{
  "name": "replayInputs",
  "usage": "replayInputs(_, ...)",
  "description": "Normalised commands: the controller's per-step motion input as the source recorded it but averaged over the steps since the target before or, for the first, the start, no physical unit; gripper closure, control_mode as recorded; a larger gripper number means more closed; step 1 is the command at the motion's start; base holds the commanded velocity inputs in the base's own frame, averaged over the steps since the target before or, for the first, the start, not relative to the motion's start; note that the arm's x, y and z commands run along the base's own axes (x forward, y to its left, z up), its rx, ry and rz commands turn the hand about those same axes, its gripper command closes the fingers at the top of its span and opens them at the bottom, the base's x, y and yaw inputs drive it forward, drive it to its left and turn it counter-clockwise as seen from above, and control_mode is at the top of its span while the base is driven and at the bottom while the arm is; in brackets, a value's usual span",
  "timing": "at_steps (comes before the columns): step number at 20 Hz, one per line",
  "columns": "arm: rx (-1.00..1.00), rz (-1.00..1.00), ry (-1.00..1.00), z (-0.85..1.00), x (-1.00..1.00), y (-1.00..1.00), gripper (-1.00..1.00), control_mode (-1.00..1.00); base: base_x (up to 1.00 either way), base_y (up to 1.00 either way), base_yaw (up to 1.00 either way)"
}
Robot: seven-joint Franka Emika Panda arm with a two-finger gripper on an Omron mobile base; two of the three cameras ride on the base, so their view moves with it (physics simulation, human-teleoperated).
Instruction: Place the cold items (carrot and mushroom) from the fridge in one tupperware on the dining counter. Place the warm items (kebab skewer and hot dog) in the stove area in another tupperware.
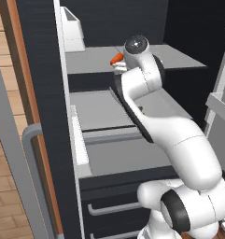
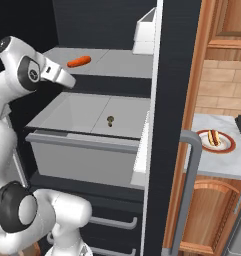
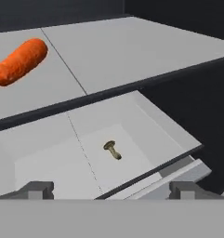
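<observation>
1. Currently I see the gripper (image 3: 111,190) with its two grey fingertips (image 3: 36,189) set wide apart at the bottom of the hand view, nothing between them.
2. Carrot (image 3: 19,61): it lies on the pale grey upper shelf (image 3: 146,51) of the open fridge (image 2: 167,100), up and to the left of the fingertips in the hand view, well apart from them. From the right base view the carrot (image 2: 78,61) sits just beyond the arm's white wrist; from the left base view its orange tip (image 1: 116,58) shows beside the wrist.
3. Mushroom (image 3: 112,150): it lies on the lower shelf, above the grey drawer, between the fingertips and above them in the hand view, untouched. The right base view shows it (image 2: 110,120) near the lower shelf's middle.
4. Hot dog (image 2: 214,137): it rests on a red-rimmed plate (image 2: 227,148) on the marbled top (image 2: 212,165) to the right of the fridge door, far from the gripper.
</observation>
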Motion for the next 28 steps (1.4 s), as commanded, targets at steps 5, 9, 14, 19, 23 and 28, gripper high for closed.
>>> replayInputs(5, 0.26, -0.01, 0.0, 0.36, 0.5, -0.02, -1.0, -1.0, 0.0, 0.0, 0.0)
replayInputs(9, 0.21, 0.07, -0.02, 0.13, 0.64, 0.0, -1.0, -1.0, 0.0, 0.0, 0.0)
replayInputs(14, 0.0, 0.14, -0.01, 0.0, 0.67, 0.06, -1.0, -1.0, 0.0, 0.0, 0.0)
replayInputs(19, -0.09, 0.09, 0.07, 0.03, 0.61, 0.16, -1.0, -1.0, 0.0, 0.0, 0.0)
replayInputs(23, -0.07, 0.0, 0.06, 0.0, 0.63, 0.28, -1.0, -1.0, 0.0, 0.0, 0.0)
replayInputs(28, -0.07, 0.0, 0.14, 0.0, 0.63, 0.22, -1.0, -1.0, 0.0, 0.0, 0.0)
